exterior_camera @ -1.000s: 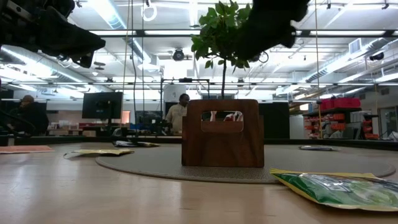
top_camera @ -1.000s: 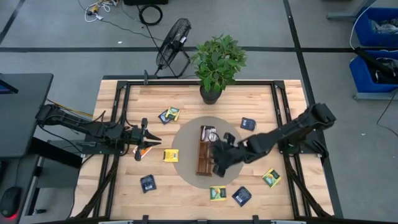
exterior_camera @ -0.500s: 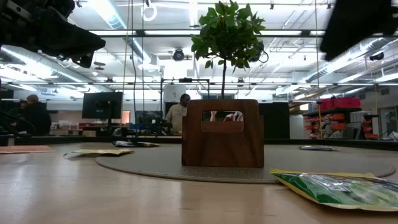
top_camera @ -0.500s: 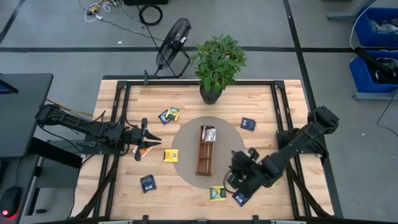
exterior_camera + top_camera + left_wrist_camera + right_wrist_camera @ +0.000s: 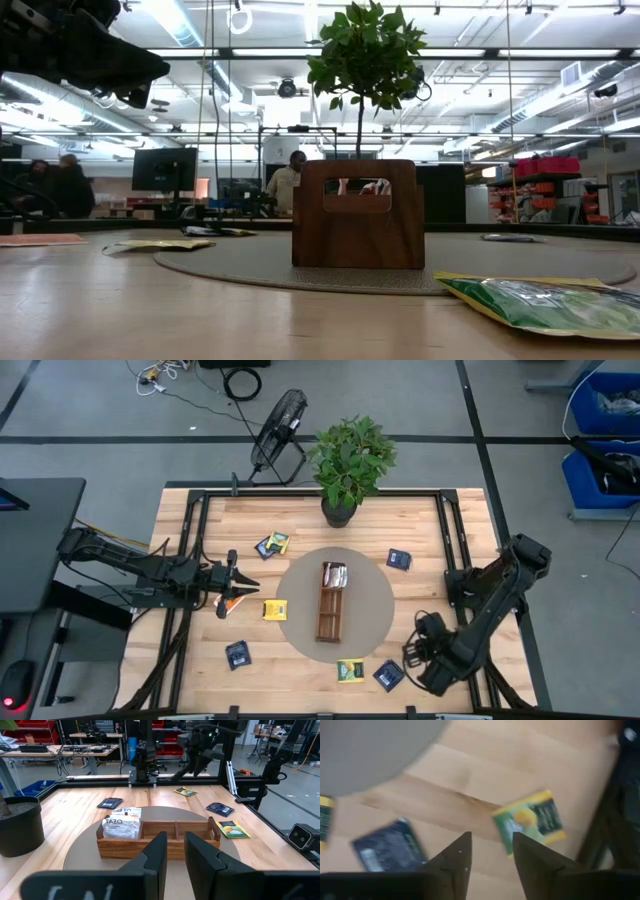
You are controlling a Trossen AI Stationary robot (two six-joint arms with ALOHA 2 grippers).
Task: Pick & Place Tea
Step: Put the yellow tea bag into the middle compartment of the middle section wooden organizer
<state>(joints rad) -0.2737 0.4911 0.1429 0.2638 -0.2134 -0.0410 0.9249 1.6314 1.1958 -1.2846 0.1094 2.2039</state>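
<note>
- The small flat square tea sachets lie scattered on the wooden table [image 5: 200, 540]: a green-yellow sachet [image 5: 532, 822] and a dark navy sachet [image 5: 387, 845] lie just under the right arm's camera, near the table's front right corner.
- White-labelled sachets [image 5: 121, 822] already stand in one end compartment of the long narrow brown wooden tray [image 5: 331, 601], which sits on the round grey mat [image 5: 375, 592].
- The right gripper [image 5: 490, 851] was above the tray a second ago; now it hangs over the green-yellow sachet, empty, with its fingers apart.
- I judge that one delivery is finished and the next pick begins.
- The left gripper [image 5: 171, 851] waits at the table's left side, empty, its fingers only a little apart.
</note>
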